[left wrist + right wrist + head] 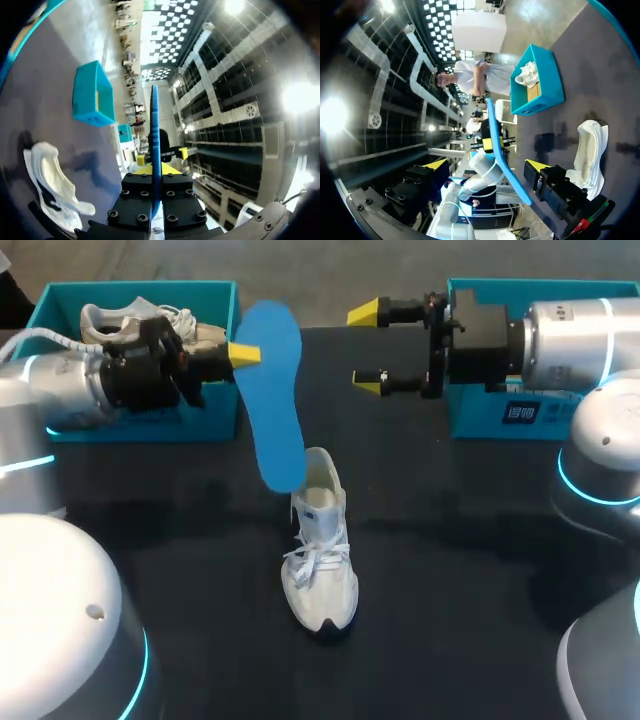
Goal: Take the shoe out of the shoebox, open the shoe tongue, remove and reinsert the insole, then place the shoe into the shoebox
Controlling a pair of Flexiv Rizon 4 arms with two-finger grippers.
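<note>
My left tool point(243, 353), upper left, pinches the flat blue foam insole point(272, 390); right tool point(368, 348) spread, upper right. Insole's end hides the heel of my white laced sneaker point(322, 570).

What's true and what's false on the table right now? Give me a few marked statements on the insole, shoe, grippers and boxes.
1. The left gripper is shut on the blue insole. True.
2. The blue insole lies inside the white shoe. False: it is held up in the air, outside the shoe.
3. The right gripper grips the white shoe. False: it is open and empty, up by the right shoebox.
4. The white shoe sits on the table, outside both boxes. True.
5. The left shoebox is empty. False: a second shoe lies in it.
</note>
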